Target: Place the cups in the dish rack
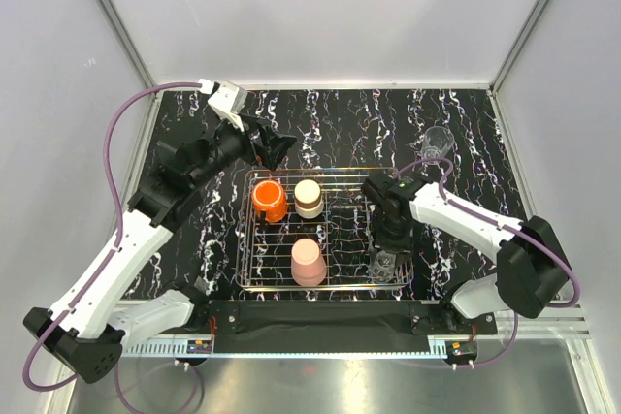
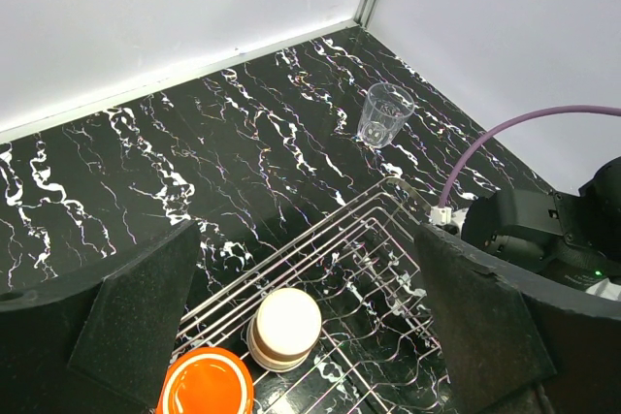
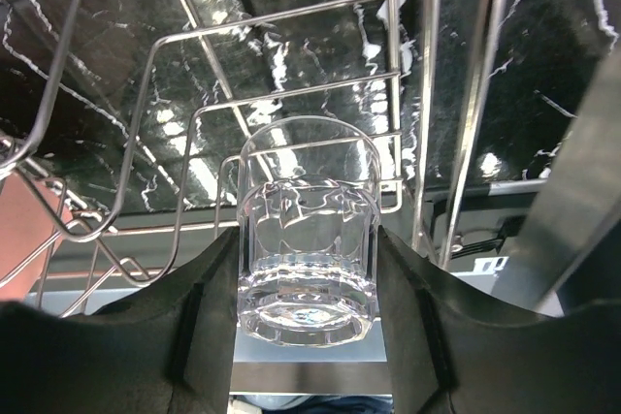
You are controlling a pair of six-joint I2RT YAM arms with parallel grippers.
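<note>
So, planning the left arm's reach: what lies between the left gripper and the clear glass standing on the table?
Mostly bare tabletop between left gripper and clear glass in the top view; the left wrist view adds the dish rack's far corner.

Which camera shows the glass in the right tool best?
The right wrist view: the glass looks big, gripped by the right tool. The top view shows it tiny, at a corner of the dish rack. The left wrist view misses it.

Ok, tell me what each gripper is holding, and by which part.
Right gripper: a clear glass, pinched by its opposite side walls near the thick base. Left gripper: open, holding nothing.
</note>
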